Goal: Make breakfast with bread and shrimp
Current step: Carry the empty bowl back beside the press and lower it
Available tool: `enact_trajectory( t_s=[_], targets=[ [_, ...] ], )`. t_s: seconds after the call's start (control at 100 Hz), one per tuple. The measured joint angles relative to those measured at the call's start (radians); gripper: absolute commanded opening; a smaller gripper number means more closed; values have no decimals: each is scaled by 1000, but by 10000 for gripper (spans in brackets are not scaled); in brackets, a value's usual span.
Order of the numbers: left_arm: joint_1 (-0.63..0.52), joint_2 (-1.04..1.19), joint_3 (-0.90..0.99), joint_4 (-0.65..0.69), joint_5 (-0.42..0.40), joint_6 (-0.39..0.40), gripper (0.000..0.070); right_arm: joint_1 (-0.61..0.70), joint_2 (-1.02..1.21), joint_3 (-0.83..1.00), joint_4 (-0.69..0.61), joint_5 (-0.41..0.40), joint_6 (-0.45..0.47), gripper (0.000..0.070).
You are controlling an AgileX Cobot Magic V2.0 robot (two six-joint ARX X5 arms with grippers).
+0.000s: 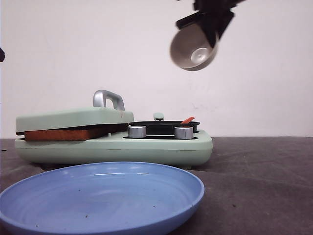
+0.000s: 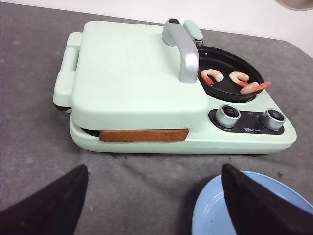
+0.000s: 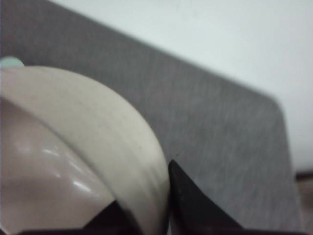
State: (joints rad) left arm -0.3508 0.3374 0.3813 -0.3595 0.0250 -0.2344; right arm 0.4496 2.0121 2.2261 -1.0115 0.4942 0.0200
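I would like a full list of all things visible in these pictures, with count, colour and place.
breakfast maker: one, pale green, on the grey table, lid shut
bread: one brown crust edge visible, under the lid
pan: one, black, beside the lid
shrimp: three, orange-pink, in the pan
knobs: two, silver, before the pan
plate: one, blue, nearest the robot
bowl: one, pale, held aloft
right hand: black, gripping the bowl
left hand: black, open
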Motion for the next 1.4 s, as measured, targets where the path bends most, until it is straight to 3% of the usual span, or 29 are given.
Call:
enact_trajectory(
  t_s=[0.35,0.77,1.11,1.4],
  targets=[
    [0,0,0,0,0,0,470,-178,-3,58,-246,-306,152,2],
    [0,0,0,0,0,0,470,-314,-3,55,-311,-571,172,2],
    [0,0,0,0,0,0,470,-340,-4,-52,-304,-634,168,2],
    [0,0,0,-1,0,0,470,-340,-5,-276,-178,-654,167,3]
  ],
)
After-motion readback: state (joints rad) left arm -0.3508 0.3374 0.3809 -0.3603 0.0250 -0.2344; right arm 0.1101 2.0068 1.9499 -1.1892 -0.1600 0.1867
